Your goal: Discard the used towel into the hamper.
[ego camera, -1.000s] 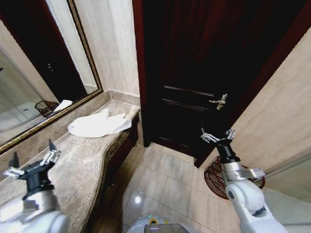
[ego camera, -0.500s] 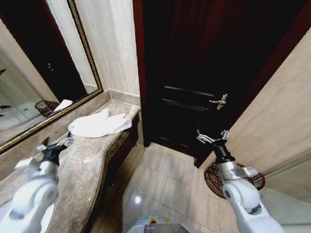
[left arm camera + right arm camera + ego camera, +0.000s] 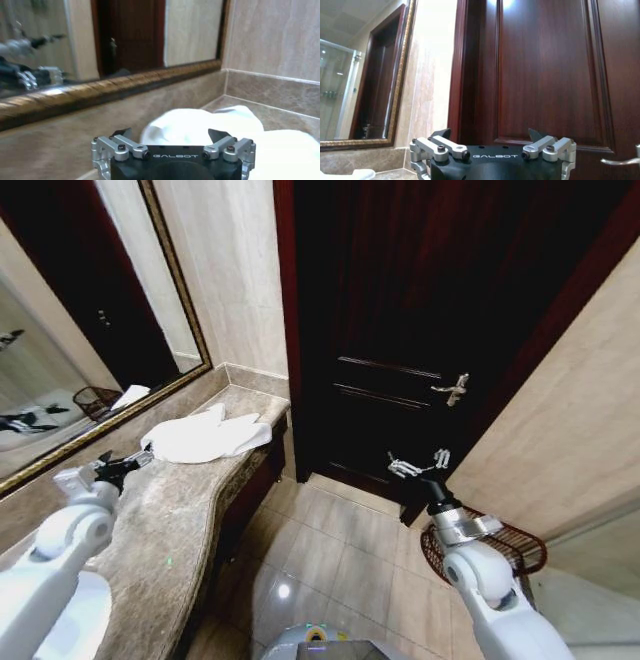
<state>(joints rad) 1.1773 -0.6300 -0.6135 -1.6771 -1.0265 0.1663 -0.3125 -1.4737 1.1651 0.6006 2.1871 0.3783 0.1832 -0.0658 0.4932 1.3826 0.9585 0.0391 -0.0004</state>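
The used towel (image 3: pixel 205 437), white and crumpled, lies at the far end of the marble counter (image 3: pixel 180 510). My left gripper (image 3: pixel 125 463) reaches along the counter, open, just short of the towel's near edge and not touching it. In the left wrist view the towel (image 3: pixel 200 125) lies straight ahead between the spread fingers of the left gripper (image 3: pixel 169 133). The hamper (image 3: pixel 520 550), a dark wire basket, stands on the floor at the right wall, partly behind my right arm. My right gripper (image 3: pixel 418 463) hovers open and empty in front of the door; the right wrist view shows this gripper (image 3: pixel 487 133) facing the door panel.
A dark wooden door (image 3: pixel 420 310) with a metal handle (image 3: pixel 452 389) closes the room ahead. A gold-framed mirror (image 3: pixel 60 330) runs along the wall behind the counter. Tiled floor (image 3: pixel 330 550) lies open between counter and hamper.
My left arm has stretched forward along the counter toward the towel. My right gripper has drifted left and a little lower, uncovering more of the hamper.
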